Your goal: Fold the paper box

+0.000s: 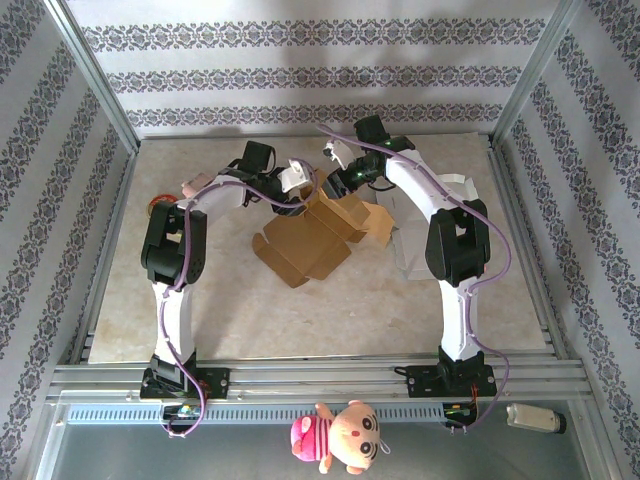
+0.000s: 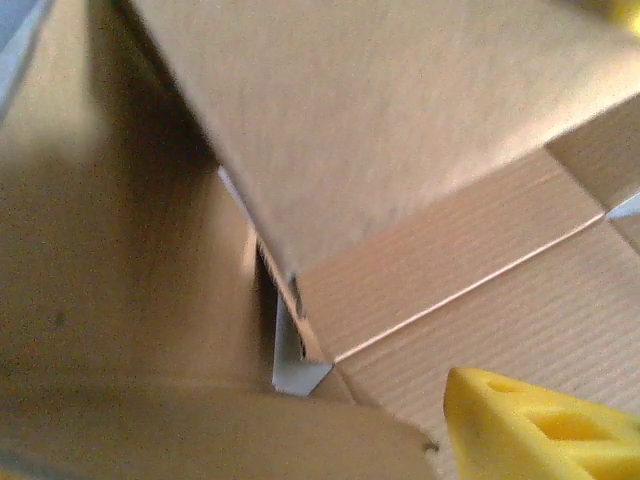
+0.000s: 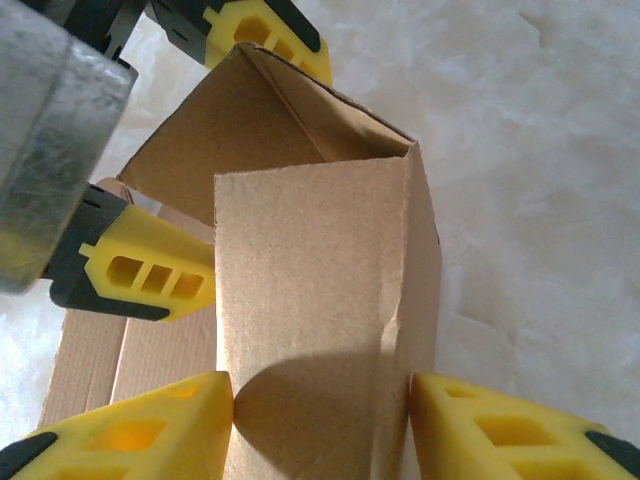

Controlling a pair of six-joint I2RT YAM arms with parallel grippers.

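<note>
**Entry 1.** Plush toy (image 1: 345, 435), at the near rail, well apart from the work. It played no part.

**Entry 2.** Paper box (image 1: 310, 245), brown card, lay mid-table (image 1: 250, 320) between the two arms. It was part formed, with flat panels spread to the near side and walls raised at the far side.

**Entry 3.** Right gripper (image 3: 320, 390), clamped across an upright folded panel, a pad against each side. A slight buckle showed on that panel's right edge.
- Judged use: an anchor, gripping firmly without squeezing harder.

**Entry 4.** Left gripper (image 1: 297, 192), just beyond, its fingers (image 3: 150, 275) standing apart astride the neighbouring raised flap. Whether they pressed the card could not be told.
- Judged best practice: bear on the flap close to its scored crease, not mid-panel.
- Swing it slowly toward the held wall, so that the card bends at the score and does not crumple.
</note>
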